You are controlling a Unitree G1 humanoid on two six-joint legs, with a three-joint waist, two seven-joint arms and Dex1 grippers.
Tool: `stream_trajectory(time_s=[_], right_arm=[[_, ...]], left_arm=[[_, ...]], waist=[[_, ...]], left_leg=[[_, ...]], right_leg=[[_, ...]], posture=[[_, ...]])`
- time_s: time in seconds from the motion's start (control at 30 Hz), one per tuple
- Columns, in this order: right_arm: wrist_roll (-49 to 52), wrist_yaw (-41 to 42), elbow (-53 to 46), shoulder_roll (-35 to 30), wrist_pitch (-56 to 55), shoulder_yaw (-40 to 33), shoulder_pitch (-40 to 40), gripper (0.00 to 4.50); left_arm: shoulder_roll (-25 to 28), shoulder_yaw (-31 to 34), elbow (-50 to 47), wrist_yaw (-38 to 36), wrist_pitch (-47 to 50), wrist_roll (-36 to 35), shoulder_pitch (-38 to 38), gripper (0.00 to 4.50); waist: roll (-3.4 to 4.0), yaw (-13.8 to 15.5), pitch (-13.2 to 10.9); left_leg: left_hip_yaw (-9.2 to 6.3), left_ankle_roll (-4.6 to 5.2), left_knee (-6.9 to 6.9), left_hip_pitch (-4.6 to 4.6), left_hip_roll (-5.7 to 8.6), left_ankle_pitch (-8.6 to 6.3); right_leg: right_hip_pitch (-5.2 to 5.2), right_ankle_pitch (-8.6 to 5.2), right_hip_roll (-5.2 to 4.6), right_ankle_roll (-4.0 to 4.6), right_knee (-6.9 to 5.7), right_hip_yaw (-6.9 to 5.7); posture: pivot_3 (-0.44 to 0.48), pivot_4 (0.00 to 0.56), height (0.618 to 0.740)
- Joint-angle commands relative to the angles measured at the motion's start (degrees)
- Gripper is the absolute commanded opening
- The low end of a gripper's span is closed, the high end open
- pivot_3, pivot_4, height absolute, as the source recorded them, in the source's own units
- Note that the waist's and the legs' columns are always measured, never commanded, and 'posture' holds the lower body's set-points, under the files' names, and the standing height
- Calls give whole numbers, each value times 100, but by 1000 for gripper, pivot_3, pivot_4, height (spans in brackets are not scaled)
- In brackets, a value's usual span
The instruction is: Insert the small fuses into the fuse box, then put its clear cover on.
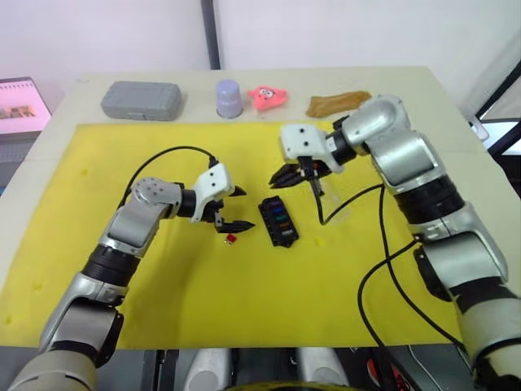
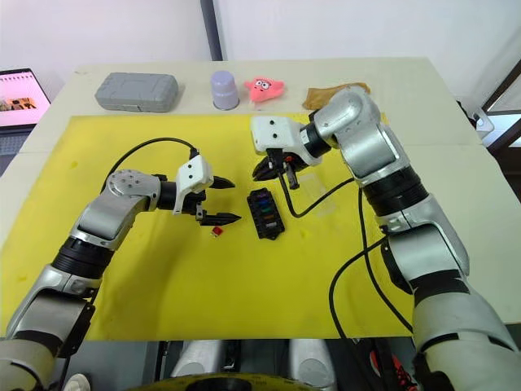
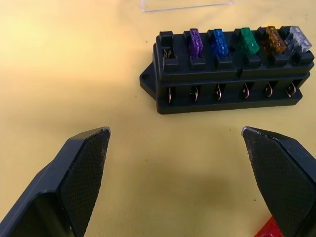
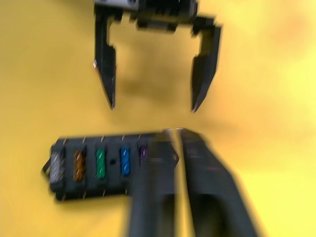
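A: Item one, left gripper [image 1: 230, 208]. State?

B: Fingers spread wide, nothing between them. It hovers low over the yellow mat [image 1: 122, 155], tips pointing toward the fuse box [image 1: 278, 221].

A: Item two, right gripper [image 2: 273, 171].

B: Fingers pressed together, holding nothing I can make out, though its wrist view is smeared. It sits just above the far end of the fuse box.

A: Item three, the small fuses.

B: Five seated in one row: purple fuse [image 3: 195, 42], blue fuse [image 3: 219, 42], green fuse [image 3: 246, 41], amber fuse [image 3: 275, 40], clear-grey fuse [image 3: 299, 40]. The slot at the purple end stands empty. One red fuse [image 1: 230, 239] lies loose on the mat, just under the left gripper's nearer finger.

A: Item four, the clear cover [image 3: 185, 4].

B: Flat on the mat just beyond the box, on the right gripper's side. Not yet fitted.

A: Handling note for the step in hand?

B: Likely picking up the red fuse. Centre both fingers over it, close on its plastic body, keep the blades pointing down, then line up with the empty slot.

A: Surroundings?

B: Pale counter [image 1: 456, 130] under the mat. Beyond both grippers: grey case [image 1: 141, 100], lavender cup [image 1: 229, 98], pink toy [image 1: 267, 97], brown rag [image 1: 335, 103]. An open laptop stands off the counter's left side.
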State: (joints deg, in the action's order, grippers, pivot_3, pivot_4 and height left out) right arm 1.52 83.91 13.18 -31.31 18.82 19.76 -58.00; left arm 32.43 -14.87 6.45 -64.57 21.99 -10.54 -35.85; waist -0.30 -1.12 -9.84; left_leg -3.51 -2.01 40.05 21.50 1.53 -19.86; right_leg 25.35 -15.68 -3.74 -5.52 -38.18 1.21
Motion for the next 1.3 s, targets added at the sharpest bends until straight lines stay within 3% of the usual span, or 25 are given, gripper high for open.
stream_trajectory(time_s=[0.03, 0.67, 1.0, 1.3], right_arm=[[388, -167, -239, 57, 115, -353, 130, 80], [423, -450, 177, 83, 130, -157, 824, 80], [-17, -670, 1036, 110, -233, 193, 804, 80], [-104, -457, 998, -19, 363, 483, 696, 80]], left_arm=[[53, 93, -155, -19, -31, -10, -47, 4500], [152, 85, -181, -161, 47, -1, -93, 4500], [203, 92, -267, -167, 133, -10, -81, 4500], [184, 94, -280, -146, 144, -15, -93, 4500]], waist=[[0, 0, 0], [0, -2, 0], [0, 1, 2], [-2, 20, 8]], left_leg=[[1, 0, 0, 1, 0, 0], [0, 0, 0, 0, 0, 0], [0, 0, 1, -10, 0, 0], [-1, 0, 2, -14, 0, 0]], right_leg=[[0, 0, 0, 0, 0, 0], [0, 0, 3, 0, 0, 0], [-12, 0, 2, 0, 0, 0], [-20, 0, 2, 0, 1, -1]], posture=[[0, 150, 740], [0, 150, 740], [0, 150, 740], [0, 150, 740]])
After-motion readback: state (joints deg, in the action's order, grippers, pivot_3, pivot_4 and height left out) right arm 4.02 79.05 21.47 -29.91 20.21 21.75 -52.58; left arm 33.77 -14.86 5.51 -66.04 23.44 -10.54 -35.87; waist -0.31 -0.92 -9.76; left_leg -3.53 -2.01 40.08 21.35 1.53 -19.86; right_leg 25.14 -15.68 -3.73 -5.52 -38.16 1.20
